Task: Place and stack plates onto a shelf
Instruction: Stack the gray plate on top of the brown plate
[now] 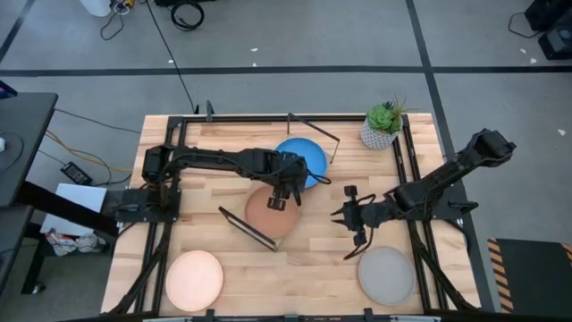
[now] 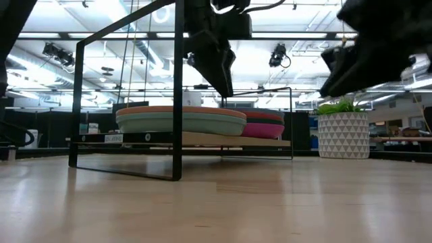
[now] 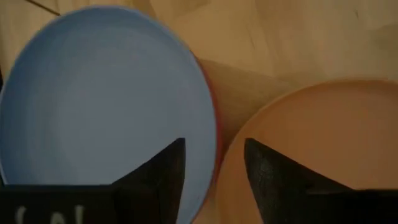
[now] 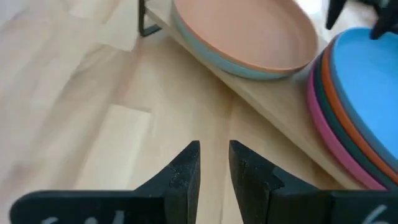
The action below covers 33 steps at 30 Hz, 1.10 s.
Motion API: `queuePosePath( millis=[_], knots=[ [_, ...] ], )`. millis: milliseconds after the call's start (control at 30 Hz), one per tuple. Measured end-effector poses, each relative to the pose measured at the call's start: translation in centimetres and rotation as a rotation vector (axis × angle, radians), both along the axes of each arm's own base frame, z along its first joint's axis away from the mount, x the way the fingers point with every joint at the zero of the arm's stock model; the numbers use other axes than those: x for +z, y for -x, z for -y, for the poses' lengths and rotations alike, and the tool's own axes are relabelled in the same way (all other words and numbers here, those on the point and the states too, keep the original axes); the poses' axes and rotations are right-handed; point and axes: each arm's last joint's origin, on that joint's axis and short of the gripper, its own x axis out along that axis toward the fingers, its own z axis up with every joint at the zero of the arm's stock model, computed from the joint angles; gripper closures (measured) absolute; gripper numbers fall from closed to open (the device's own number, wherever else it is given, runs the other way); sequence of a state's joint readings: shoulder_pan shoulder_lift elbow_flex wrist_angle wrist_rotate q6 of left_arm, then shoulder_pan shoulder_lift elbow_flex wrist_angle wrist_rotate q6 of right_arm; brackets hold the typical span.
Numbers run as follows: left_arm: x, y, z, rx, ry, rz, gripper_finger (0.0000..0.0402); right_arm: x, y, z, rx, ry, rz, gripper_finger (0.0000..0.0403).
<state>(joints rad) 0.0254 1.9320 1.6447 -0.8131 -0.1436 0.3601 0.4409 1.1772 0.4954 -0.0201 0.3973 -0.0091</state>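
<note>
On the slatted tabletop (image 1: 313,241) the shelf (image 4: 273,102) carries two stacks; left gripper (image 1: 282,195) hovers open-fingered, empty, over the terracotta plate (image 1: 268,215), apparently just placed; right gripper (image 1: 350,224), fingers slightly apart, should probably fetch the grey plate (image 1: 386,274) next.

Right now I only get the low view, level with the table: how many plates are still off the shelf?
Observer: Two. From above, a cream plate lies on the tabletop on the left arm's side, and a grey plate on the right arm's side.
Operator: What tops the stack with the magenta plate in it?
Observer: A bright blue plate.
Operator: Is either claw carrying anything?
Observer: No. The left claw hangs open above the gap between the two stacks, and the right claw is open over bare tabletop.
</note>
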Motion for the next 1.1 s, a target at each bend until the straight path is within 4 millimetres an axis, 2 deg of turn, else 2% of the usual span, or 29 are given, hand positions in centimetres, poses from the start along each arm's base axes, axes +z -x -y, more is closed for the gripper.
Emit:
queuePosePath(
  millis=[100,233,333,500,667,900,1100],
  knots=[
    [-0.3,0.0,-0.3,-0.024,-0.015,0.006,0.0224,1.8,-0.2,-0.9,0.001,-0.033,-0.057,0.0312],
    [-1.2,0.3,-0.4,-0.080,-0.039,-0.016,0.0241,3.4,-0.1,-1.7,0.027,-0.068,-0.164,0.0310],
    [-1.0,1.2,-0.8,-0.117,-0.012,0.020,0.0260,3.3,0.1,-2.2,0.018,-0.104,-0.312,0.0305],
    [-1.0,3.6,-2.7,-0.096,0.007,0.126,0.0285,3.3,-0.3,-3.6,0.027,-0.169,-0.545,0.0291],
    [0.2,6.1,-3.9,-0.037,0.007,0.267,0.0291,2.2,-0.6,-4.9,0.035,-0.166,-0.716,0.0270],
    [2.4,9.3,-3.7,-0.020,0.011,0.381,0.0292,-0.7,-0.8,-5.8,-0.002,-0.248,-0.953,0.0232],
    [4.5,11.0,-3.4,0.009,0.027,0.463,0.0292,-2.7,-0.4,-6.6,-0.062,-0.196,-1.051,0.0237]
  ],
)
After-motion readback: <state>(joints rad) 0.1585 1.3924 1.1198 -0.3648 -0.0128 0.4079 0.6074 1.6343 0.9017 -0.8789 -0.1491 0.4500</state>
